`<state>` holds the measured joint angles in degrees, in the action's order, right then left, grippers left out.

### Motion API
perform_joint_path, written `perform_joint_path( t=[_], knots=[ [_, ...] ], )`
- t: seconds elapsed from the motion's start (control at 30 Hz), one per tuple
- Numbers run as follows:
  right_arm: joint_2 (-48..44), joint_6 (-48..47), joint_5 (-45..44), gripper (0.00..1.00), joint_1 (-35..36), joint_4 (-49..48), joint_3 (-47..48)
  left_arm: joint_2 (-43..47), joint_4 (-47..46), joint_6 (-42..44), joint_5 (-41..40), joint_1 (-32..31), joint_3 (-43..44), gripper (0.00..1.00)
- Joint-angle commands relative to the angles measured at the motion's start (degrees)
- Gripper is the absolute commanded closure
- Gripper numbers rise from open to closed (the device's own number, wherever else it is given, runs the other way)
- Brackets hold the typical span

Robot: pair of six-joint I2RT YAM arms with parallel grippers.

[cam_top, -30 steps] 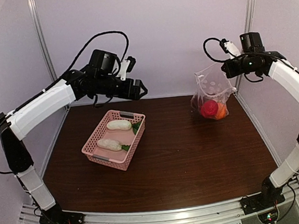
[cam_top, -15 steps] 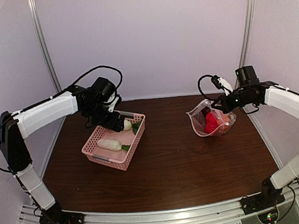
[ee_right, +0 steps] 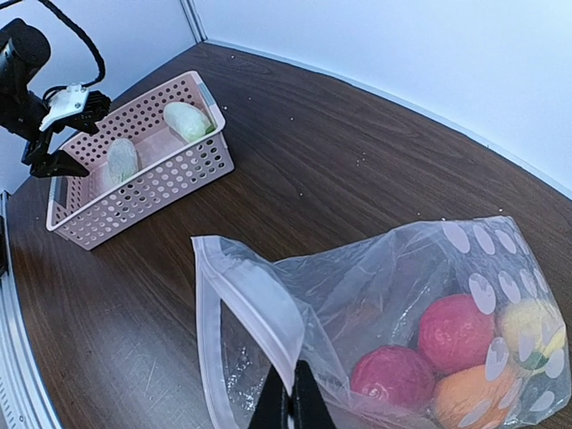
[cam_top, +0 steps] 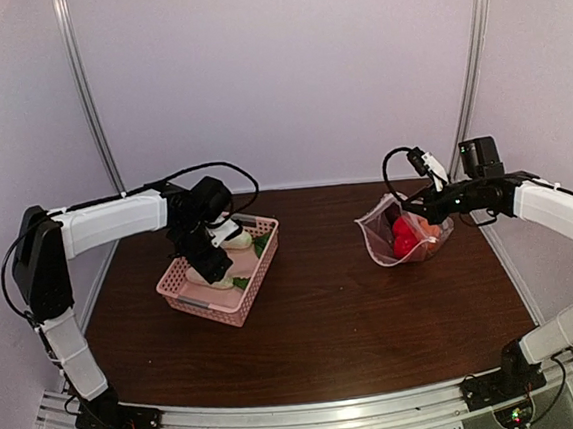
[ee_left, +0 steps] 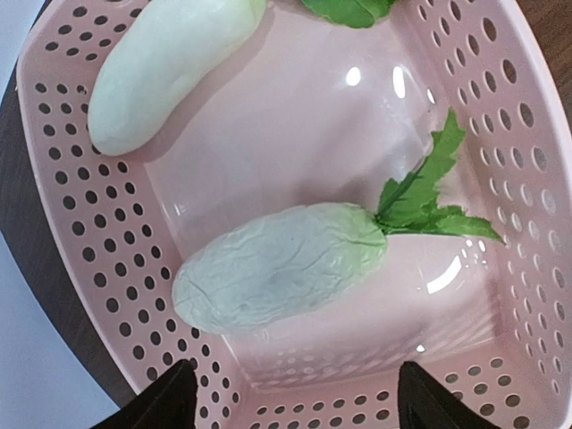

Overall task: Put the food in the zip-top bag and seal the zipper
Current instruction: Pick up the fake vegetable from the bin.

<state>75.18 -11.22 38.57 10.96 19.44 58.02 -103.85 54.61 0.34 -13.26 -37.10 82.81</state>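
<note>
Radish [ee_left: 277,268] ahead of left gripper's [ee_left: 299,407] spread jaws looks light, rounded: clasp mid-body; right gripper's [ee_right: 290,404] jaws pinch zip-top bag [ee_right: 393,295] rim

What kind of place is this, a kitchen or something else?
Probably a robot test cell, not a kitchen: left arm and right arm bolted to a metal rail, blank white panels on frame posts, toy radish in a pink basket.

L wrist view: upper radish [ee_left: 170,63] & its leaf [ee_left: 350,9] cut off by top edge; basket [ee_left: 54,232] runs past every edge but the left; L claw [ee_left: 299,398] shows only two dark tips. R wrist view: bag [ee_right: 375,295] bottom & R claw [ee_right: 290,404] cropped.
</note>
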Motion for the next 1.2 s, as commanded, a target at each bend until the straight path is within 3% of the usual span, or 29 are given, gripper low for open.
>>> perform_joint_path(
  t=[0.0, 0.3, 0.57, 0.7, 0.83, 1.17],
  knots=[
    [-0.88, 0.14, 2.43, 1.00, -0.01, -2.14, -1.11, -1.24, -3.33, 8.47, 0.31, 0.19, 0.07, 0.22],
    [-1.25, -0.02, 2.77, 1.00, -0.06, -2.19, -1.64, -6.67, -4.78, 20.25, -1.16, 1.65, -1.07, 0.22],
    [-0.12, 0.40, 3.97, 1.00, -0.06, -2.31, -1.86, -11.84, -5.92, 22.42, -1.20, 1.95, 3.30, 0.33],
    [-0.22, 0.18, 3.72, 1.00, -0.07, -2.47, -2.03, -13.45, -3.86, 21.41, 4.38, 1.95, 5.47, 0.47],
    [0.12, 0.00, 3.62, 1.00, -0.06, -2.35, -1.96, -13.72, -1.58, 18.58, 5.04, 1.95, 7.95, 0.56],
    [0.32, -0.11, 3.27, 1.00, -0.05, -2.39, -1.95, -12.28, 5.80, 8.98, 4.16, 1.95, 13.26, 0.62]
  ],
)
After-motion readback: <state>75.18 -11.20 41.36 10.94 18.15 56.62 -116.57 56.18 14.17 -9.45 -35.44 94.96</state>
